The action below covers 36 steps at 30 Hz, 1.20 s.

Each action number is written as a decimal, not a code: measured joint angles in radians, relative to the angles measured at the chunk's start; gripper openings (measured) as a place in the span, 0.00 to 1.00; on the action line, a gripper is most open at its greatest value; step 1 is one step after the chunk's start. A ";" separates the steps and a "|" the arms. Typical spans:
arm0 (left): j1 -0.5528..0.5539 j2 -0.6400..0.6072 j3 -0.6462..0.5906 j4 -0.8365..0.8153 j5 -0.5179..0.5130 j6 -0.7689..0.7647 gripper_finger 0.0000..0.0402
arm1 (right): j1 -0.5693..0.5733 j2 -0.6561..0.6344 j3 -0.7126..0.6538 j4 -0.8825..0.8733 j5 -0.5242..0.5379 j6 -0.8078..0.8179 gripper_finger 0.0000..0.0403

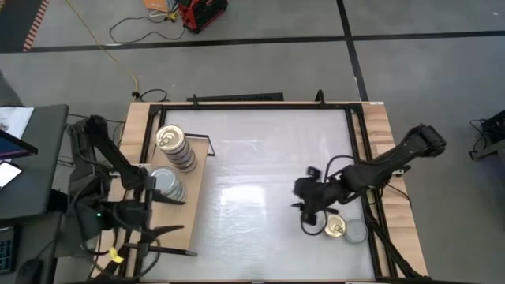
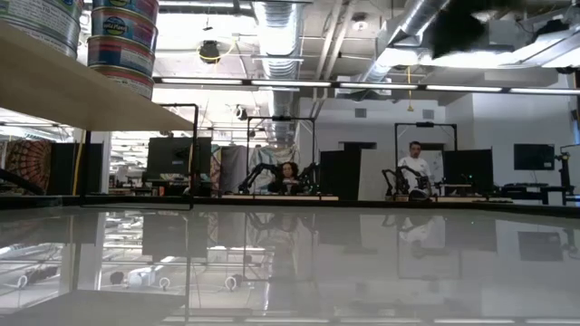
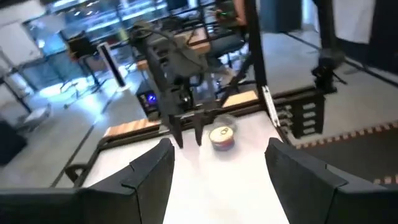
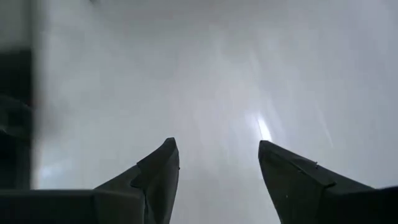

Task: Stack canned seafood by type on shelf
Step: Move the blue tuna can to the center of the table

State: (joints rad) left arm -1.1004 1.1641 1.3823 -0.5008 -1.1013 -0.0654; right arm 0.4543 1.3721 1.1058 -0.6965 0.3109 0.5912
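The shelf, a light wooden board in a black frame, stands at the table's left. It bears two stacks of canned seafood: gold-topped tins farther back and silver-topped tins nearer. Both stacks show at the low view's upper left. A gold-topped tin and a silver-topped tin lie flat on the white table at the near right. My right gripper hovers open just left of the gold tin, tilted down. My left gripper is open and level over the shelf's near part, pointing across the table.
The white tabletop between the shelf and the two loose tins is bare. A black frame runs along the table's edges. Beyond the table, people sit at other workstations.
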 joint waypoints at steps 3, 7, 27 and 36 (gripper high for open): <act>0.039 0.023 0.000 0.033 0.004 -0.034 0.60 | 0.020 -0.018 -0.002 -0.224 -0.053 0.139 0.61; 0.060 0.045 0.000 0.109 -0.003 0.013 0.60 | 0.060 -0.003 -0.002 -0.408 -0.155 0.272 0.61; 0.064 0.064 0.000 0.226 -0.077 0.126 0.60 | 0.344 0.219 -0.003 -0.548 -0.545 0.558 0.48; 0.063 0.064 0.001 0.220 -0.077 0.164 0.60 | 0.373 0.313 -0.002 -0.543 -0.544 0.545 0.39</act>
State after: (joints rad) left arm -1.0370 1.2278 1.3830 -0.2810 -1.1784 0.0985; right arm 0.8275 1.6849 1.1034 -1.2392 -0.2328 1.1365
